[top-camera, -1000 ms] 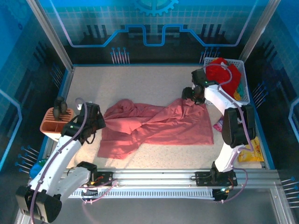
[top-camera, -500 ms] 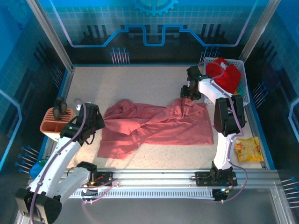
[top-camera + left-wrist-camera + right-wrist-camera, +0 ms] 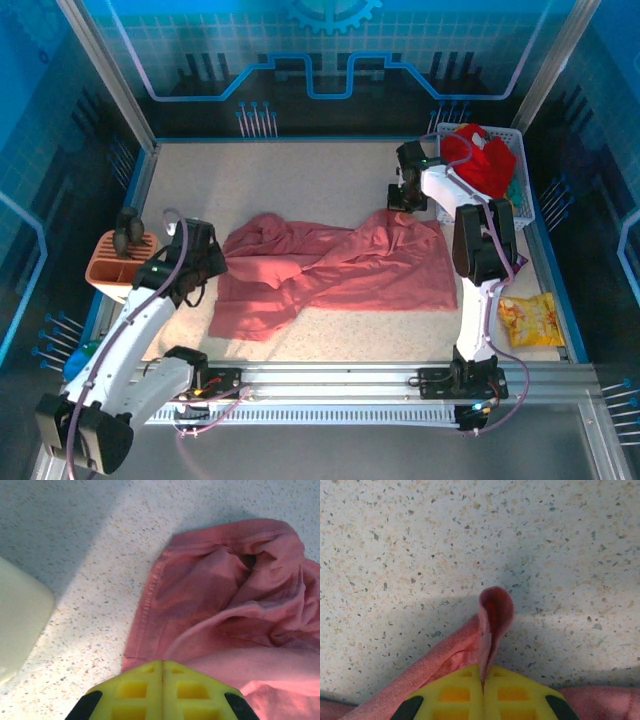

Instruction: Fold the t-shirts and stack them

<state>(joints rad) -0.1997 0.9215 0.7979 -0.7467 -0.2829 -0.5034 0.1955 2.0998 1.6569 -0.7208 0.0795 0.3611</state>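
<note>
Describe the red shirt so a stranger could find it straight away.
Start at the speckled table and go to its far right corner, where a white basket stands. The red shirt is heaped in it, brighter than the big salmon-pink shirt lying mid-table.

A: Work surface type?
B: Speckled table (image 3: 300,180).
A: Items resting on it?
B: One salmon-pink t-shirt (image 3: 340,270), crumpled, centre; white basket (image 3: 521,165), far right corner; orange holder (image 3: 115,265), left edge; yellow snack packet (image 3: 528,318), near right.
</note>
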